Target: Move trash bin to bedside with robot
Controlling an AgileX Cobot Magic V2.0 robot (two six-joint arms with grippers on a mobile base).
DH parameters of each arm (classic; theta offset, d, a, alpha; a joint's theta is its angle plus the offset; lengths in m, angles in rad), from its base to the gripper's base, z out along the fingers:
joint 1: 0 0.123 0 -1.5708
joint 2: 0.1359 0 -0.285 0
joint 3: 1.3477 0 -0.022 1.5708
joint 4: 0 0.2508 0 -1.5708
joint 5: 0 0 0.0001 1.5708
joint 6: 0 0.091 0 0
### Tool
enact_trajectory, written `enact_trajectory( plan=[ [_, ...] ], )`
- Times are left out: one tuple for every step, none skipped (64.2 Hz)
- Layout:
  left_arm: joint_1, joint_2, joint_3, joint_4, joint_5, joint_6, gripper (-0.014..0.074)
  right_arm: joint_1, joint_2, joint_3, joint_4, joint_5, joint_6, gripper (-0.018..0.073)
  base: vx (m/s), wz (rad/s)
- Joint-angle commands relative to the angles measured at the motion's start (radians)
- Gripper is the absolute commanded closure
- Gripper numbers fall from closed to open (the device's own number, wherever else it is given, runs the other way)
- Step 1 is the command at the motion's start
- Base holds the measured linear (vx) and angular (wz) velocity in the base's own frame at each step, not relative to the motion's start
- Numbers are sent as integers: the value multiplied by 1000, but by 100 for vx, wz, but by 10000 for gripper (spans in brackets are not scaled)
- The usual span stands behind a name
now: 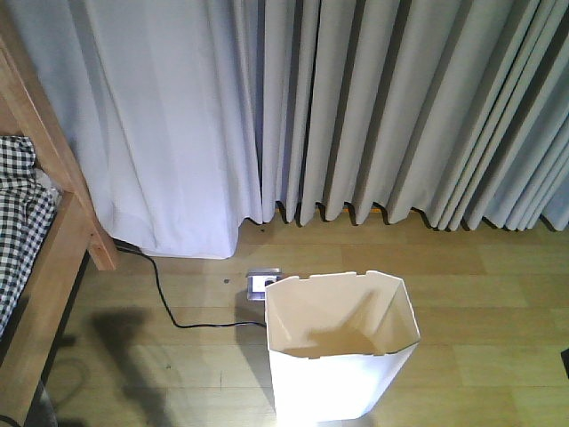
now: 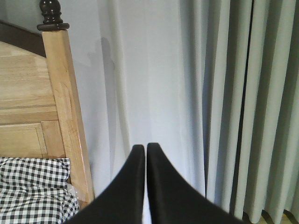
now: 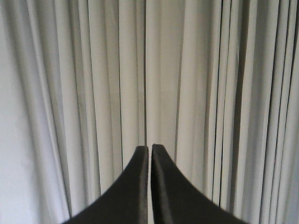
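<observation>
The trash bin [image 1: 342, 351] stands upright on the wooden floor [image 1: 480, 294], its open rim facing up and its cream interior holding nothing visible. All positions below are given relative to this bin.

Left of the bin, well apart from it, is the bed [image 1: 40, 222]: a light-brown wooden frame with black-and-white checked bedding [image 1: 18, 213] lying inside it. Bare floor separates the bin from the frame. Behind the bin, just beyond its rear rim, a small floor socket plate [image 1: 263, 283] is set into the boards. A black cable [image 1: 169, 302] runs from that plate leftward and back toward the foot of the bed post. Further behind the bin, pale grey pleated curtains [image 1: 356, 107] hang down to the floor across the whole width of the view.

Left gripper [image 2: 145, 148]: the two black fingers are drawn together, tips nearly touching, with nothing held between them. It points at the curtains, with the bed's wooden post and checked bedding to its left. The bin does not appear in this view.

Right gripper [image 3: 150, 148]: fingers likewise closed to a narrow slit, holding nothing, facing the curtains only.

Neither gripper is in contact with the bin.
</observation>
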Motion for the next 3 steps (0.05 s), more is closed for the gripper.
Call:
enact_trajectory(
  plan=[
    [-6,-14,12,-9,-74,-14,603,0,-13,1,1,-68,0,568,0,0],
    [-6,-14,12,-9,-74,-14,603,0,-13,1,1,-68,0,568,0,0],
    [-6,-14,12,-9,-74,-14,603,0,-13,1,1,-68,0,568,0,0]
  ],
)
